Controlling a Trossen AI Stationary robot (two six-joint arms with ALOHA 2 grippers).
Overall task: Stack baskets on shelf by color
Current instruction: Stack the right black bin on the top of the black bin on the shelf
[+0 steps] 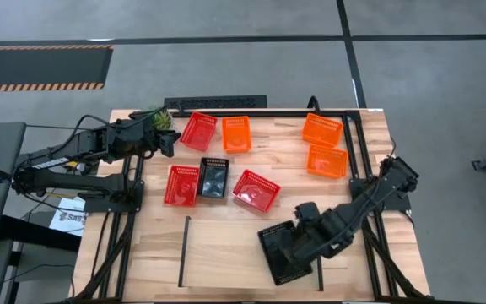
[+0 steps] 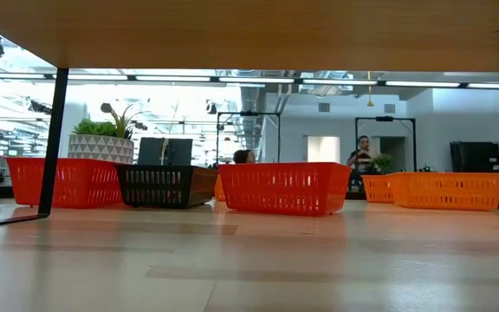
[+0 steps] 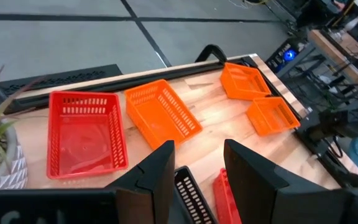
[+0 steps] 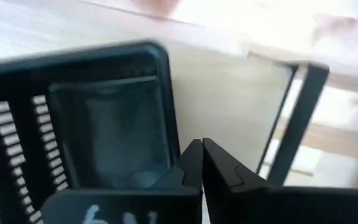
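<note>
My right gripper (image 1: 304, 226) is shut on a black basket (image 1: 282, 252) over the shelf's wooden board (image 1: 226, 253), close to its right rail (image 1: 320, 268). My left gripper (image 3: 197, 167) is open and touches nothing; it hovers near the table's far left corner beside a red basket (image 1: 198, 131). On the table stand an orange basket (image 1: 236, 133), two more orange ones (image 1: 322, 129) (image 1: 327, 160), three red ones (image 1: 180, 185) (image 1: 256, 190) and a second black basket (image 1: 213, 178). The held basket is outside the low view. My right gripper holds the black basket by the top edge of one wall (image 4: 170, 127), close to a corner, with the two fingers (image 4: 188, 163) shut together there. The fingers point almost straight down. Whether the basket's bottom rests on the board, I cannot tell.
A potted green plant (image 1: 159, 120) stands at the far left corner, right by my left gripper. The black tube frame (image 1: 357, 160) runs along the table's far and right sides. In the low view the shelf's underside (image 2: 249, 35) spans the top, on thin black legs (image 2: 55, 143).
</note>
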